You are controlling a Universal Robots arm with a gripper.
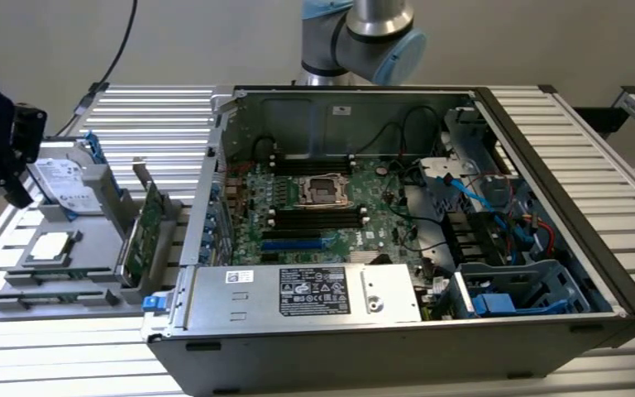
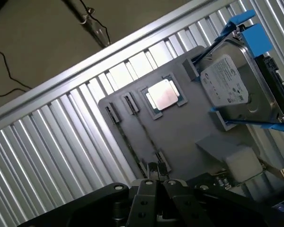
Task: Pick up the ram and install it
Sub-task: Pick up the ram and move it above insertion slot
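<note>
Two thin ram sticks stand edge-on in narrow slots of the grey parts tray point(image 2: 180, 137); one ram stick point(image 2: 128, 142) runs beside the other point(image 2: 146, 132). In the exterior view the ram point(image 1: 59, 281) lies along the tray's front. My gripper point(image 2: 157, 185) hovers above the tray's end of those slots with its fingers together and nothing between them. It hangs dark at the exterior view's left point(image 1: 14, 186), above the tray's front part. The open computer case point(image 1: 406, 207) shows black memory slots point(image 1: 317, 217) on its motherboard.
On the tray sit a silver processor point(image 2: 162, 94), a hard drive with blue rails point(image 2: 234, 87) and an upright green expansion card point(image 1: 146, 227). The case holds a power supply point(image 1: 307, 289), cables and a blue drive cage point(image 1: 516, 289). Slatted metal table point(image 2: 52, 142) surrounds everything.
</note>
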